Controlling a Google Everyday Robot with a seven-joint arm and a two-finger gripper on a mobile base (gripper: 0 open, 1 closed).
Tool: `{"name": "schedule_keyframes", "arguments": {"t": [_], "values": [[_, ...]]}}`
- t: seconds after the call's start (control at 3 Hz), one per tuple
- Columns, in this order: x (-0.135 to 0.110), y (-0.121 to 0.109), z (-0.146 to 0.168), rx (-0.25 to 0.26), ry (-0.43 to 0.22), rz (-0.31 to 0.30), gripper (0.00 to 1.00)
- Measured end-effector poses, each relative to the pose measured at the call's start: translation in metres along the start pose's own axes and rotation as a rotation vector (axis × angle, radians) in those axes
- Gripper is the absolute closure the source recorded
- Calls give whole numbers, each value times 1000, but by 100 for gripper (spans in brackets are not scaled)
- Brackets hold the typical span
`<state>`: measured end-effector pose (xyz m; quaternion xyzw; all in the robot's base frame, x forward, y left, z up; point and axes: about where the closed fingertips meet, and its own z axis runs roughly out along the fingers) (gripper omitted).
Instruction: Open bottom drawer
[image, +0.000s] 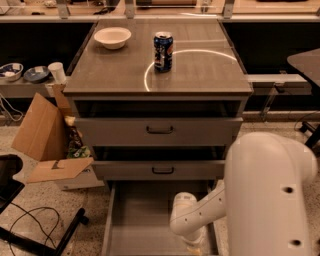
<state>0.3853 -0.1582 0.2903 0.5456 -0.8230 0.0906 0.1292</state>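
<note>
The bottom drawer (142, 217) of the grey cabinet stands pulled out toward me, and its plain grey tray shows. Its front panel and handle are below the picture's bottom edge. My white arm (265, 200) reaches down from the right over the tray's right side. My gripper (193, 244) is at the bottom edge, low over the tray near its front right, mostly hidden by the wrist. The middle drawer (162, 170) and the top drawer (160, 130) each show a black handle and stand slightly ajar.
A blue can (163, 51) and a white bowl (112, 37) stand on the cabinet top (210, 75). An open cardboard box (47, 135) sits on the floor at the left. A black chair base and cables (30, 230) lie at the lower left. A dark table (305, 62) is at the right.
</note>
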Motion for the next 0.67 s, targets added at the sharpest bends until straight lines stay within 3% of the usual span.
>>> {"name": "schedule_keyframes", "arguments": {"t": [0.33, 0.67], "values": [[39, -15, -53, 8, 24, 261, 0], [59, -15, -74, 14, 12, 404, 0]]}}
